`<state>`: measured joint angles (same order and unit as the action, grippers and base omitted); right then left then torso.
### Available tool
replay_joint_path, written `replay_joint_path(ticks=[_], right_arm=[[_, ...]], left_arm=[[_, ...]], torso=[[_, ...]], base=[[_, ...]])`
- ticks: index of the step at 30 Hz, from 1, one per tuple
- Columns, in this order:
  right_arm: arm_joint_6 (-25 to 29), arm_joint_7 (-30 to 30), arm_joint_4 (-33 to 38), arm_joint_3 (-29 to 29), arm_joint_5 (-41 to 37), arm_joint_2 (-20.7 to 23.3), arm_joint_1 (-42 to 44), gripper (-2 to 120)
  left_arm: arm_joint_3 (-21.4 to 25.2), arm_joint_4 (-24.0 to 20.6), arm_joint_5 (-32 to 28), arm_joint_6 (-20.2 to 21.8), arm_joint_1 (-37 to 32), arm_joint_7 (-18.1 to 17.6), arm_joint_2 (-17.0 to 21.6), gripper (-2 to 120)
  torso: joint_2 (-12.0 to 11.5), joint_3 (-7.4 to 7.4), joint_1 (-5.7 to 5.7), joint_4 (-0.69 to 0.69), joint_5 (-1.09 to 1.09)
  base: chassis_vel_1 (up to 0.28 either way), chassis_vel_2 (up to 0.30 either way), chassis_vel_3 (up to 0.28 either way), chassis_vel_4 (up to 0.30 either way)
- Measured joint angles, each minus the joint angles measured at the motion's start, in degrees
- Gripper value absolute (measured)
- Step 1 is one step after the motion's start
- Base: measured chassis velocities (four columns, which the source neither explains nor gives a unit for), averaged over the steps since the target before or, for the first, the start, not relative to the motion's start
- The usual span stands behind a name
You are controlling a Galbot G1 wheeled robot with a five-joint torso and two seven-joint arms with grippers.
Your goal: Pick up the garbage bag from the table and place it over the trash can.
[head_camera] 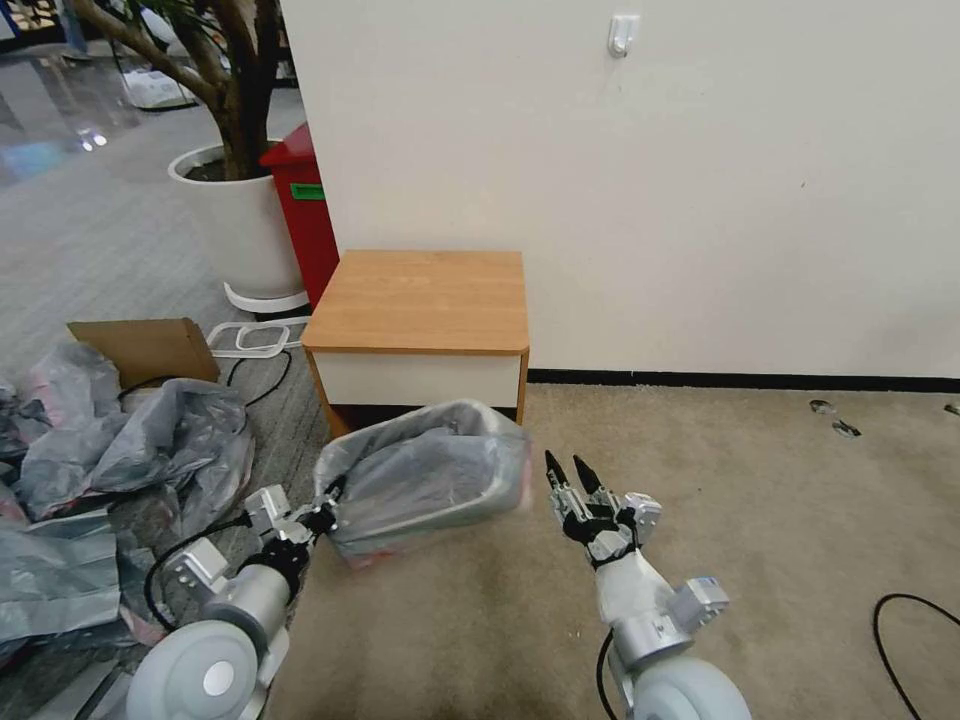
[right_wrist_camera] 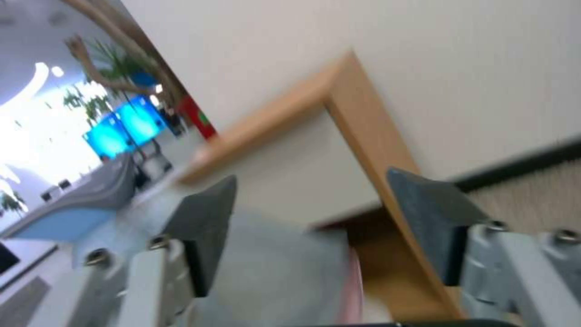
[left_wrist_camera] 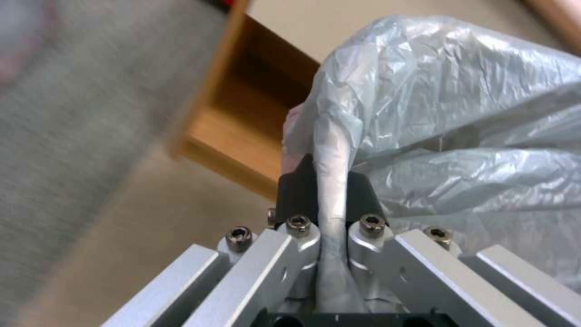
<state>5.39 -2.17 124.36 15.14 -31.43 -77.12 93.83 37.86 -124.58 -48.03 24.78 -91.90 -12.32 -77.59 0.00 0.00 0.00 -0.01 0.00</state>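
The left gripper (head_camera: 325, 515) is clenched on the can's rim with the bag (head_camera: 430, 475) over it; in the left wrist view that rim (left_wrist_camera: 332, 181) runs between the two black pads (left_wrist_camera: 297, 190) and down into the gripper body. The grip is at the bag's left end, well above the carpet. From there the grey, wrinkled plastic spreads over the can (head_camera: 470, 505), which is held up in the air tilted, its mouth covered by the bag and a pinkish-red edge showing along the bottom front.

The right gripper (head_camera: 568, 470) hovers just beside the bag's right end, fingers spread apart and holding nothing. In the right wrist view its two dark pads (right_wrist_camera: 206, 227) stand wide, with grey plastic and a pink edge (right_wrist_camera: 351, 290) between and below them.

The table (head_camera: 420, 300) stands just behind the can, against the white wall, its top bare. To the left lie a heap of grey bags (head_camera: 130, 440), a piece of cardboard (head_camera: 150, 350), a red bin (head_camera: 305, 210) and a white planter (head_camera: 235, 225).
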Motion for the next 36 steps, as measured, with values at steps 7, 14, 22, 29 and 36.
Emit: replay_joint_path(ticks=[7, 14, 22, 29, 36], right_arm=[[3.6, 0.6, 3.3, 0.5, 13.2, 4.0, -3.9, 90], [-2.0, 4.7, 2.3, -7.9, 31.4, 17.6, -12.7, 71], [-24.1, 6.0, 2.0, -22.4, 29.5, 22.3, -26.7, 41], [-39.6, 6.2, 0.2, -32.5, 24.6, 22.2, -39.0, 16], [-43.5, 7.0, -3.9, -38.3, 23.3, 21.5, -46.7, 0]], left_arm=[[-3.6, -0.7, 16.7, -2.8, -1.6, 1.3, 1.4, 0], [-8.1, -1.7, 33.5, -6.7, -3.2, 3.9, 2.5, 0], [-10.5, -0.8, 37.6, -7.4, -3.3, 3.9, 0.3, 0], [-10.2, -0.2, 38.7, -8.0, -3.8, 3.9, 0.4, 0], [-10.1, 0.4, 39.2, -8.5, -3.9, 3.9, 0.1, 0]], torso=[[0.0, 0.00, 0.00, 0.00, 0.00], [0.0, 0.00, 0.00, 0.01, 0.01], [0.0, 0.00, 0.00, 0.01, 0.00], [0.0, 0.00, 0.00, 0.01, 0.00], [0.0, 0.01, 0.00, 0.01, -0.01]], base=[[0.000, 0.000, 0.000, 0.000], [0.000, 0.000, 0.000, 0.000], [0.000, 0.000, 0.000, 0.000], [0.000, 0.000, 0.000, 0.000], [0.000, 0.000, 0.000, 0.000]])
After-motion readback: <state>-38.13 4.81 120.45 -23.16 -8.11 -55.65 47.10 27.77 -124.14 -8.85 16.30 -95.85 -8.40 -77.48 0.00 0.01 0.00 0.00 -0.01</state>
